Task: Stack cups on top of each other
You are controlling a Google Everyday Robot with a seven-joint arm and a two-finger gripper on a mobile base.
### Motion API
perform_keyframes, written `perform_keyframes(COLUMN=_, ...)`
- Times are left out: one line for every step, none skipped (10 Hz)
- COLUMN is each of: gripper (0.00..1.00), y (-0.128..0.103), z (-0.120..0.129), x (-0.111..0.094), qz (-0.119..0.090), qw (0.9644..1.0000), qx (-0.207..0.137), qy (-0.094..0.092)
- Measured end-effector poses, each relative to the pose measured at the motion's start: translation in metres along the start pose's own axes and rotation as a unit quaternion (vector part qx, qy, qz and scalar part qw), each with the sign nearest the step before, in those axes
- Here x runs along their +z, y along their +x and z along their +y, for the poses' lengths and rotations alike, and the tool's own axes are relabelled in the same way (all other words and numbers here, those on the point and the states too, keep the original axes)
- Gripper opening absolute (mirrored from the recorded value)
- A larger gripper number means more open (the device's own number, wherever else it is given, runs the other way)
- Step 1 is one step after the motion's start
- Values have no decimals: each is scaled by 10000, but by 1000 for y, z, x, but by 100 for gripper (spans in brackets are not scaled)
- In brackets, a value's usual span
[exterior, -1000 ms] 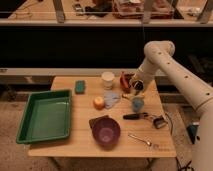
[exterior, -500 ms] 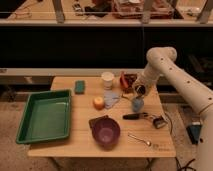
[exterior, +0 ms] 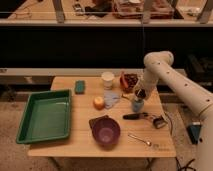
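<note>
A light blue cup [exterior: 137, 105] stands upright on the right half of the wooden table [exterior: 80, 142]. My gripper [exterior: 140, 94] hangs right over it, at its rim or just above. A taller white cup [exterior: 107, 80] stands upright near the table's back edge, to the left of the gripper. I cannot make out the steel cup; it may be hidden by the gripper or the blue cup.
A green tray [exterior: 27, 131] lies at the left. A purple bowl [exterior: 106, 132], a small orange object [exterior: 99, 102], a pale cloth [exterior: 113, 97], a green sponge [exterior: 79, 87], a reddish bowl [exterior: 128, 81], a black-handled tool [exterior: 134, 116] and a spoon [exterior: 140, 140] are also on the table.
My gripper has moved a little right and down, from beside the reddish bowl to directly over the light blue cup. Nothing else that I can make out has moved.
</note>
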Motion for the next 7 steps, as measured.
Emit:
perform_keyframes(gripper=52, y=0, z=2, x=5, qz=-12, qw=10000, qx=19, qy=-45)
perform_keyframes(gripper=57, y=-1, z=4, x=9, qz=-43, qw=10000, qx=41, qy=-53)
perform_keyframes(gripper=67, y=-1, z=6, x=12, qz=-72, qw=9999, qx=63, qy=-64)
perform_keyframes(gripper=74, y=-2, z=6, x=14, qz=-87, qw=9999, qx=72, qy=-81)
perform_keyframes(gripper=77, y=-3, z=7, x=15, qz=-95, qw=9999, qx=73, qy=-106)
perform_keyframes(gripper=77, y=-4, z=6, x=17, qz=-99, qw=9998, qx=70, qy=-131)
perform_keyframes(gripper=77, y=-5, z=5, x=19, qz=-104, qw=9998, qx=64, qy=-152)
